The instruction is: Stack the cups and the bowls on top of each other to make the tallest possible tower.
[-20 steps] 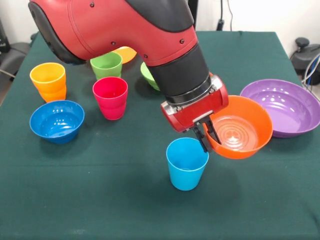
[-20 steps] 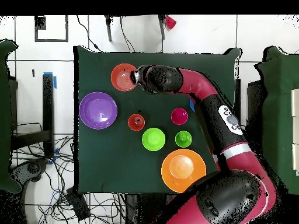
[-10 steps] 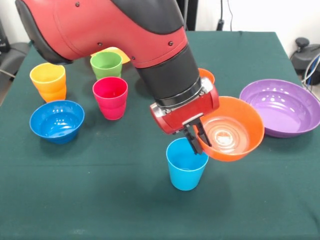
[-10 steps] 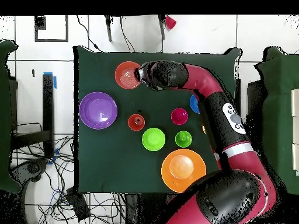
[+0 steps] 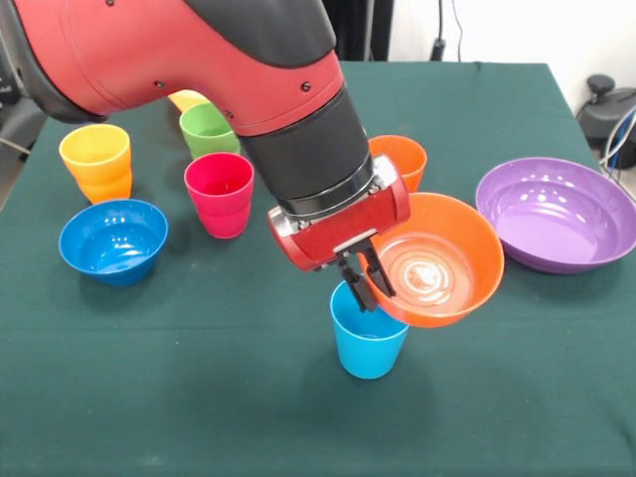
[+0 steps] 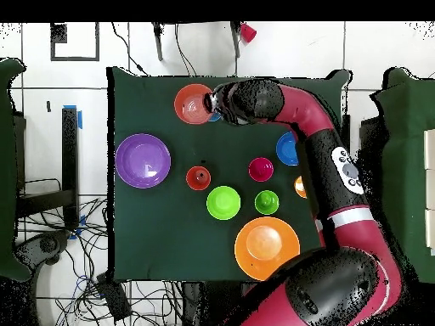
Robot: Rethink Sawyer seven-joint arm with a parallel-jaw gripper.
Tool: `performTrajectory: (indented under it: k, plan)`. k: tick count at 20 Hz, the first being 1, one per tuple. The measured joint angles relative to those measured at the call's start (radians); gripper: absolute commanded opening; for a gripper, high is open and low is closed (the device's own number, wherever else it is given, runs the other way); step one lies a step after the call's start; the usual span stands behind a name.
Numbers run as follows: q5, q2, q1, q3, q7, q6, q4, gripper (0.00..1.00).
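The red and black arm's pincer (image 5: 364, 288) is closed on the near rim of a glossy orange plastic bowl (image 5: 434, 260), holding it tilted in the air above the green-covered counter (image 5: 199, 397). The bowl's edge overlaps the mouth of a light blue plastic tumbler (image 5: 369, 338) standing upright just below the pincer. Beside them sits a wide shallow purple bowl (image 5: 561, 212); behind is an orange tumbler (image 5: 399, 159). Across the counter stand a magenta tumbler (image 5: 220, 193), a green tumbler (image 5: 208, 127), a yellow-orange tumbler (image 5: 95, 160) and a blue bowl (image 5: 112, 239).
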Motion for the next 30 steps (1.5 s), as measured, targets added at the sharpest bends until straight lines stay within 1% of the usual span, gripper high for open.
performTrajectory:
  k: [7,13,23,30]
  plan:
    - [0.000,0.009,0.001,0.001,0.000,0.000,-0.031,0.00]
    - [0.000,0.035,0.003,0.003,0.000,0.009,-0.064,0.00]
    - [0.000,0.063,0.003,0.005,0.000,0.009,-0.071,0.00]
    - [0.000,0.065,0.003,0.005,0.000,0.009,-0.072,0.00]
